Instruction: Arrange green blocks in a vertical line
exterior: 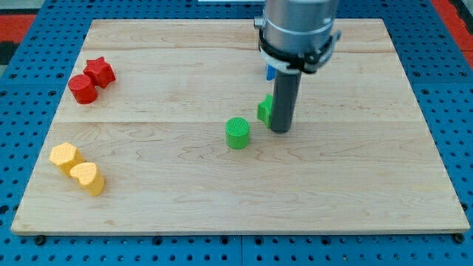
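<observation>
The green cylinder block (238, 133) stands near the middle of the pale wooden counter (222, 199), its ribbed round top facing up. Up and to the view's right of it sits a second green block (264, 109); most of it is hidden behind my rod, so I cannot make out its shape. The two greens lie close together but apart, on a slant and not one above the other.

My tip (280, 131) rests on the counter just to the view's right of the green cylinder block, with a small gap between them, and right against the lower right side of the half-hidden green block. I carry no hand, only this straight dark rod, so there is nothing to open or close.

A bit of a blue block (270, 72) peeks out behind my arm, toward the view's top. Far off at the view's left, a red star-shaped block (100, 72) touches a red cylinder block (83, 89). Below them, near the left edge, a yellow hexagon block and a yellow heart block (63, 155) (88, 178) sit side by side, touching.
</observation>
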You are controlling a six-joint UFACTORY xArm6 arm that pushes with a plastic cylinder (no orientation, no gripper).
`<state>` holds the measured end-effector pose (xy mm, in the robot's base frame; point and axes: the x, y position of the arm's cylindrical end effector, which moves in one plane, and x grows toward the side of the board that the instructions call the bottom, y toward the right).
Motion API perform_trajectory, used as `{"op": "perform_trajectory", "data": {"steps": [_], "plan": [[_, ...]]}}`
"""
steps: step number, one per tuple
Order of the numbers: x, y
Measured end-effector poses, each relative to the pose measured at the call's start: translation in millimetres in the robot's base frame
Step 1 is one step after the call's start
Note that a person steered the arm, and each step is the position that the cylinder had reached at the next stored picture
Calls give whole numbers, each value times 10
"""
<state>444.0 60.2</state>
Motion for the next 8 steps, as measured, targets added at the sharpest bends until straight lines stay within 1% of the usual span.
{"op": "perform_trajectory", "data": {"steps": [1,2,3,4,5,6,7,8], "plan": [[-164,134],[154,-19],[114,-706],[-253,-755],[-591,-542],[-591,-436],[-488,-436],[-435,-1063]]}}
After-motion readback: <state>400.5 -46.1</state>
